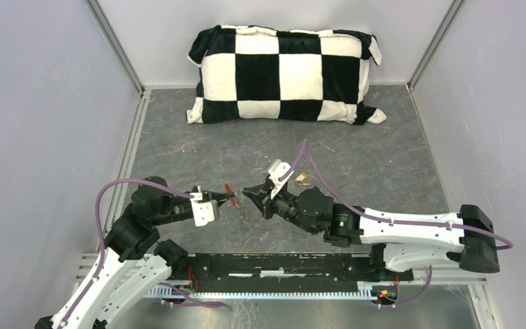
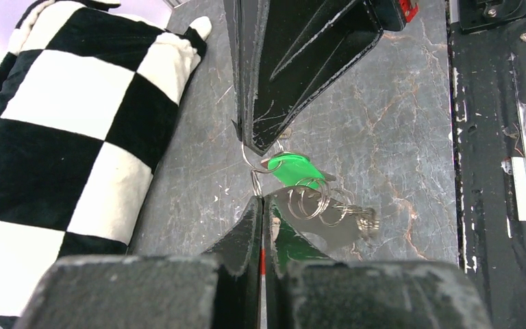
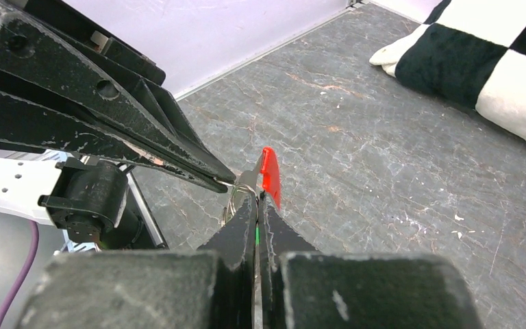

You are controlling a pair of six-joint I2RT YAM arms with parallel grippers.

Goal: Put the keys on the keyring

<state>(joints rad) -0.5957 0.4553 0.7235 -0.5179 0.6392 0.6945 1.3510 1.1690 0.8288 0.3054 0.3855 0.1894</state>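
My left gripper [image 1: 230, 198] and right gripper [image 1: 246, 192] meet tip to tip above the table's near middle. In the left wrist view the left gripper [image 2: 261, 200] is shut, and a red sliver of the keyring's tag shows between its fingers. The keyring's silver ring [image 2: 253, 162] and chain links [image 2: 318, 203] hang at the tips. The right gripper [image 3: 256, 199] is shut on a thin silver ring, with the green-headed key [image 2: 292, 168] hanging below its tip. The red tag [image 3: 269, 175] stands just beyond its tip. The brass key [image 1: 301, 179] lies on the table behind the right gripper.
A black-and-white checkered pillow [image 1: 284, 74] lies along the back wall. Grey walls close in both sides. A black rail [image 1: 287, 267] with the arm bases runs along the near edge. The tabletop is grey marbled [image 1: 383, 157].
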